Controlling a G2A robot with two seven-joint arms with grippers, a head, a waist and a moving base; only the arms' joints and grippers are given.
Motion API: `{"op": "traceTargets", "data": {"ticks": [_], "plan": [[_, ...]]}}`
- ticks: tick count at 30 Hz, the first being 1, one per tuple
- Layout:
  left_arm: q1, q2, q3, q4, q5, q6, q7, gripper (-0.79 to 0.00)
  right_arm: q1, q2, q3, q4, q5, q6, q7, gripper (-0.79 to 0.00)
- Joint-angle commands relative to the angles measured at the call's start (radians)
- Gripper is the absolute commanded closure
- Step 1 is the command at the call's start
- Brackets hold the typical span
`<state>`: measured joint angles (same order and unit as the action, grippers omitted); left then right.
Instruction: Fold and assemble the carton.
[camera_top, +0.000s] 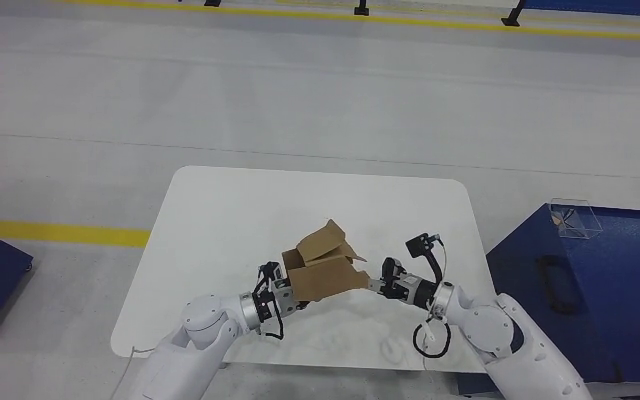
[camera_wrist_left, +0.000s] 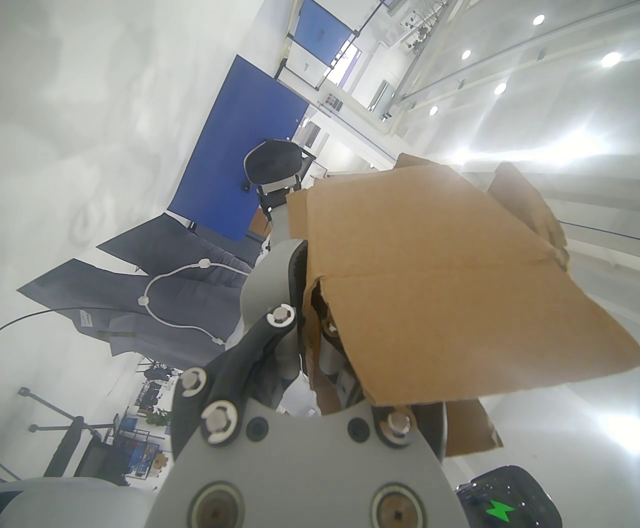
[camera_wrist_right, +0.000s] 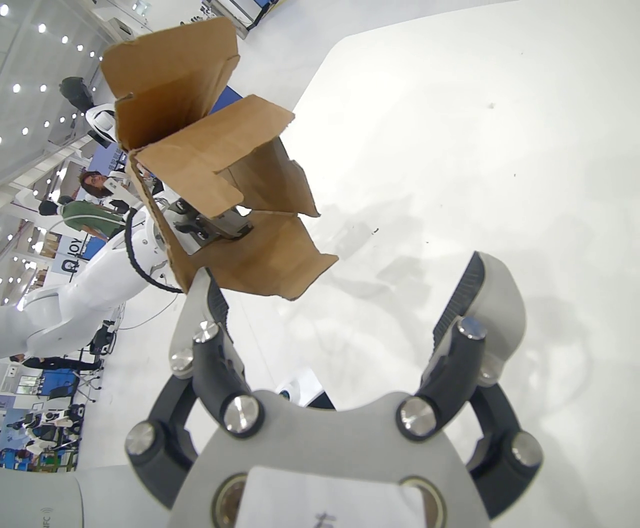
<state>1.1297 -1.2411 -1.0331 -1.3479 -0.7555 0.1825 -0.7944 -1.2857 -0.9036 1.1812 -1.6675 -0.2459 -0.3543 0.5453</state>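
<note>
Carton (camera_top: 322, 268): thin corrugated board, probably light and easily creased, flaps loose. Held above table (camera_top: 250, 205) by left gripper (camera_wrist_left: 310, 300), fingers clamped on one wall. Right gripper (camera_wrist_right: 345, 295) fingers spread alongside. Best hold: flap edges.

We see bright, even light falling from overhead. In the left wrist view the round ceiling lights (camera_wrist_left: 611, 59) flare into starbursts and bleach the area around them. The white tabletop (camera_wrist_right: 450, 125) glares, and the carton (camera_wrist_right: 200, 150) throws soft grey shadows on it. Both wrist views bend straight lines near their edges.
</note>
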Motion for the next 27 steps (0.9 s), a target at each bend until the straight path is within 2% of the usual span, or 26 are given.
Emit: {"op": "traceTargets", "data": {"ticks": [1,12,18,27], "plan": [[0.001,-0.001,0.001,0.0,0.002,0.0,0.006,0.0,-0.008,-0.001,0.001,-0.011,0.001,-0.01,0.0,-0.785],[0.006,-0.004,0.007,-0.011,0.02,-0.028,0.011,0.0,-0.018,-0.008,0.004,-0.029,-0.034,0.009,-0.015,-0.785],[0.017,-0.003,0.003,-0.029,0.046,-0.092,-0.024,0.0,0.005,-0.01,0.035,0.013,0.014,0.04,0.005,-0.785],[0.041,0.003,0.008,-0.075,0.11,-0.174,-0.091,0.0,0.031,-0.022,0.01,0.027,-0.005,0.062,0.008,-0.785]]}}
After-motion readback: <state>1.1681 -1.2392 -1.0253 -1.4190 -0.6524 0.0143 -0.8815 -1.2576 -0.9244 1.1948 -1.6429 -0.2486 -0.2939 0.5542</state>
